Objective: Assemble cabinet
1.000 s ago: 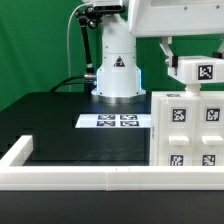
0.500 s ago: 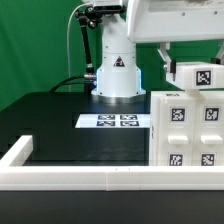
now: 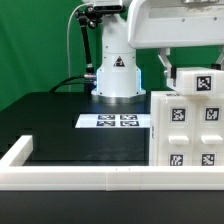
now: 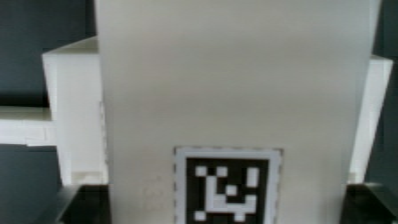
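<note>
The cabinet (image 3: 186, 131) is a large white box with several square tags on its face, standing at the exterior view's right on the black table. My gripper (image 3: 191, 68) hangs just above its top edge and is shut on a small flat white tagged panel (image 3: 198, 80). The panel's lower edge is at or just above the cabinet's top; I cannot tell whether they touch. In the wrist view the panel (image 4: 222, 90) fills the middle, with its tag near my gripper (image 4: 222, 205). The dark fingers (image 4: 79, 203) sit at either side, and part of the cabinet (image 4: 68, 110) shows behind.
The marker board (image 3: 116, 121) lies flat on the table in front of the arm's white base (image 3: 116, 72). A long low white rim (image 3: 80, 178) frames the table's near edge and the exterior view's left side.
My gripper has carried the tagged panel slightly down, closer over the cabinet's top. The cabinet has not moved.
</note>
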